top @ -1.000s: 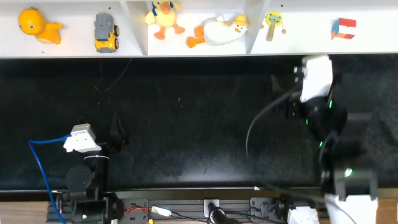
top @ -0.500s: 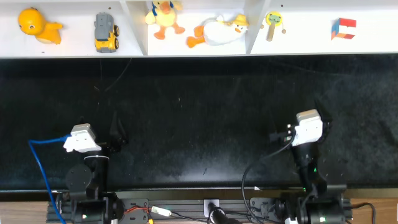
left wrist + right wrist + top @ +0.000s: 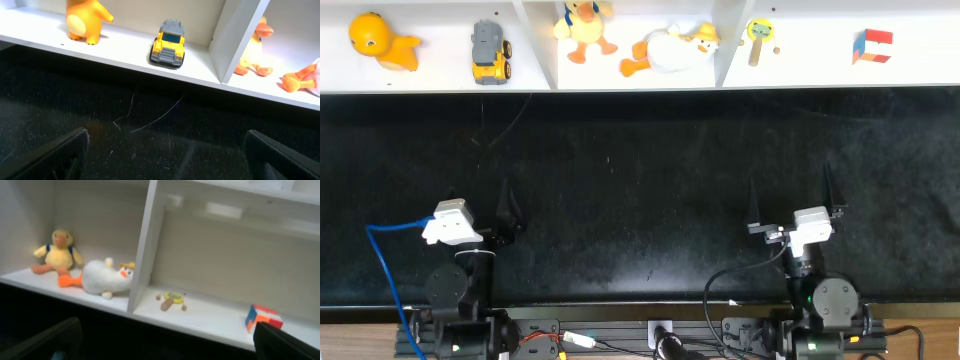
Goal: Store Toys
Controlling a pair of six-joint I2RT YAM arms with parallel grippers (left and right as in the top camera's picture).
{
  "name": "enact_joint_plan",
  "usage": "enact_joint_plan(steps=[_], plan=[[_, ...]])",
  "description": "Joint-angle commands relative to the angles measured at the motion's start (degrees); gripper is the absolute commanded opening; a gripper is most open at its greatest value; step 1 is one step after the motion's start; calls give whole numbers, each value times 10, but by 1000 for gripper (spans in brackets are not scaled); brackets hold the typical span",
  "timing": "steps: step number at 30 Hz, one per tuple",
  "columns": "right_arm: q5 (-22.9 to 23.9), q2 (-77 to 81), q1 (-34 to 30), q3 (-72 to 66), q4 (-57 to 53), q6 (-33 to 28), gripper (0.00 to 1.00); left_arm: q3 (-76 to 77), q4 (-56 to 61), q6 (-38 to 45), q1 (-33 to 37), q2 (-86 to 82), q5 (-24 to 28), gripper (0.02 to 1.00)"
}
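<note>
Black worktop (image 3: 640, 200) first, with a white shelf (image 3: 620, 88) of three compartments along its far edge. Low at the near edge, well apart: left arm (image 3: 468, 272) and right arm (image 3: 810, 235). Left jaws spread wide, pinching nothing. Right jaws likewise spread, holding nothing. Both aimed up the worktop toward the shelf, well short of it.

In the middle compartment, a white plush goose (image 3: 672, 50) lying on its side, long axis along the shelf, just beside a seated yellow plush duck (image 3: 585, 28). In the left compartment, an orange dinosaur-like figure and a yellow truck (image 3: 491, 52), apart, the truck nose-out toward the worktop. In the right compartment, a coloured cube (image 3: 872, 46) and a small wooden rattle (image 3: 760, 38), well apart.

Every toy straight ahead of the jaws, across the worktop. Left jaws nearer the left compartment, right jaws nearer the right. Judged from this: storing apparently done, nothing left to fetch.
</note>
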Motion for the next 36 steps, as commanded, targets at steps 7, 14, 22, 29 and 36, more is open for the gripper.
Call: enact_joint_plan(steps=[7, 14, 22, 29, 36], plan=[[14, -5, 23, -10, -71, 196, 996, -4, 2, 2, -4, -7, -7, 998], [14, -5, 22, -10, -81, 219, 993, -4, 2, 2, -4, -7, -7, 998], [14, -4, 22, -10, -81, 219, 996, -4, 2, 2, -4, -7, -7, 998], [14, -4, 22, -10, -81, 219, 993, -4, 2, 2, -4, -7, -7, 998], [14, -4, 22, -10, -81, 219, 993, -4, 2, 2, -4, -7, -7, 996]])
